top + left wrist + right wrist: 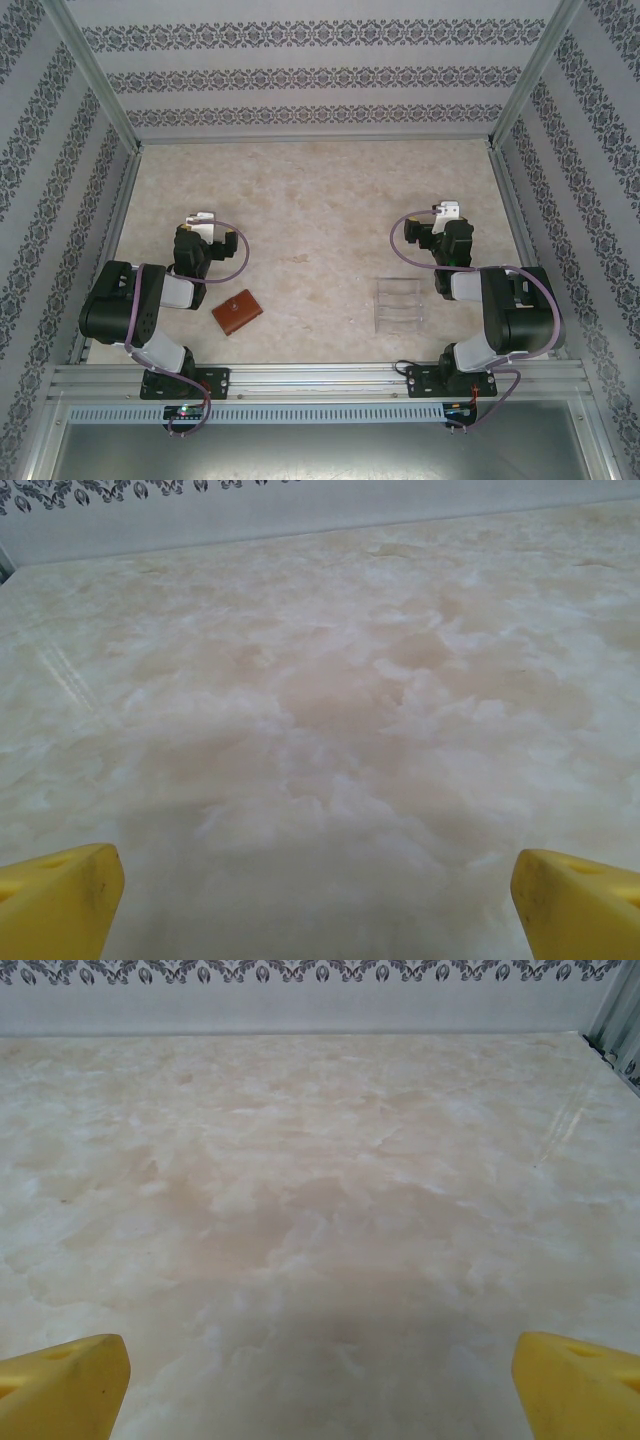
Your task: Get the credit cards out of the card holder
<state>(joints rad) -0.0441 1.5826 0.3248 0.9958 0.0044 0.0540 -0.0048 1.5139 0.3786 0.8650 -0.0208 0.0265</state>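
Card holder [237, 312] lies closed; left gripper [318, 895] beyond it and right gripper [320, 1375] well apart both gape wide, empty. One-handed prying could skid it away.

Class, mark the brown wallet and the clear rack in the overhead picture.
wallet [237, 312]: top view, middle of its closed brown cover.
clear rack [398, 304]: top view, centre of its see-through slotted body.
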